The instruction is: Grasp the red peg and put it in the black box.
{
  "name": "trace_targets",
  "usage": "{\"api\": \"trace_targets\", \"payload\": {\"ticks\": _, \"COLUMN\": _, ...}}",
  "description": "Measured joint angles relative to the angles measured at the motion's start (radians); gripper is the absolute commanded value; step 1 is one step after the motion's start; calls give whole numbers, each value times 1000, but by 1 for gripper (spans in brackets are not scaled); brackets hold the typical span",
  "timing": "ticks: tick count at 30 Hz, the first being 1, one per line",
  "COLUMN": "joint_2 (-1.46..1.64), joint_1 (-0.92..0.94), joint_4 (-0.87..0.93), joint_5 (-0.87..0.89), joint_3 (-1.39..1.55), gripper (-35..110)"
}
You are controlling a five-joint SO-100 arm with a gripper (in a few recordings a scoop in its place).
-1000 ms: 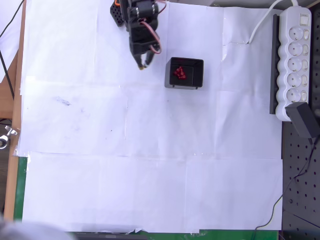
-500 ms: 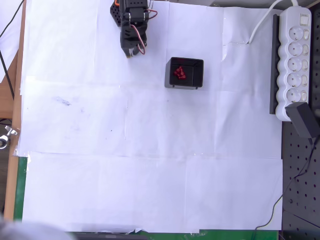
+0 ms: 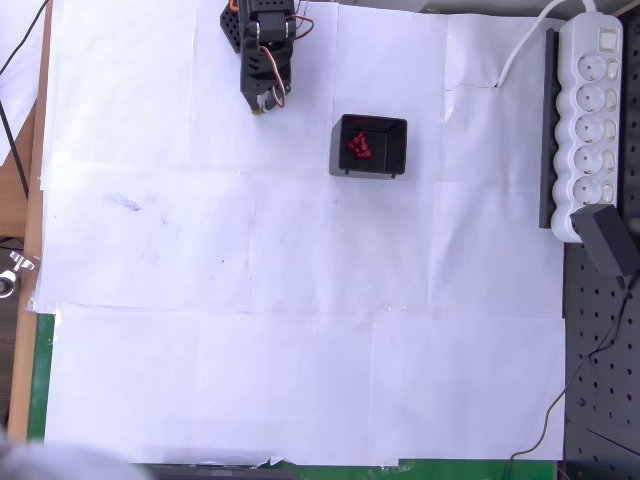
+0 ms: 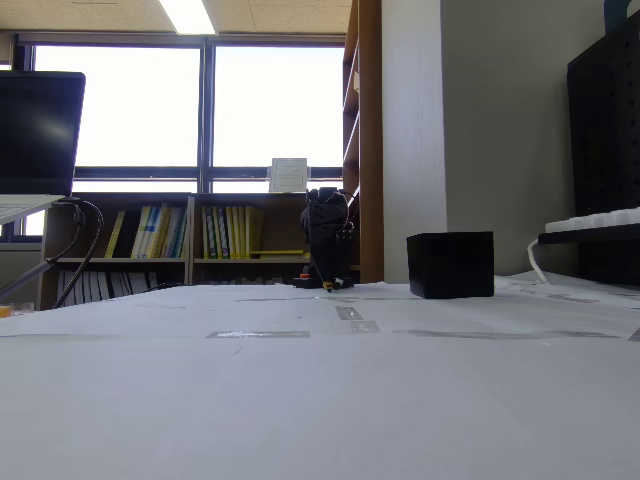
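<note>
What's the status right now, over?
Tool tucked near the arm's base, grip state unclear. Red pegs lying in the black box. White paper around the box bare.

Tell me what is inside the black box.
In the overhead view the black box holds a small cluster of red pegs near its middle. They overlap, so their count is unclear. In the fixed view its wall hides the inside.

One black box (image 3: 369, 146); few red pegs (image 3: 359, 147) inside, count unclear; one power strip (image 3: 589, 125).
</note>
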Motion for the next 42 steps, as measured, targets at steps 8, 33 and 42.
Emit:
{"api": "trace_targets", "payload": {"ticks": 8, "joint_2": -41, "joint_1": 32, "joint_4": 6, "joint_5": 5, "joint_3": 0, "gripper": 0}}
{"api": "trace_targets", "payload": {"ticks": 33, "joint_2": -41, "joint_1": 58, "joint_4": 6, "joint_5": 5, "joint_3": 0, "gripper": 0}}
{"api": "trace_targets", "payload": {"ticks": 42, "joint_2": -41, "joint_1": 58, "joint_4": 6, "joint_5": 5, "joint_3": 0, "gripper": 0}}
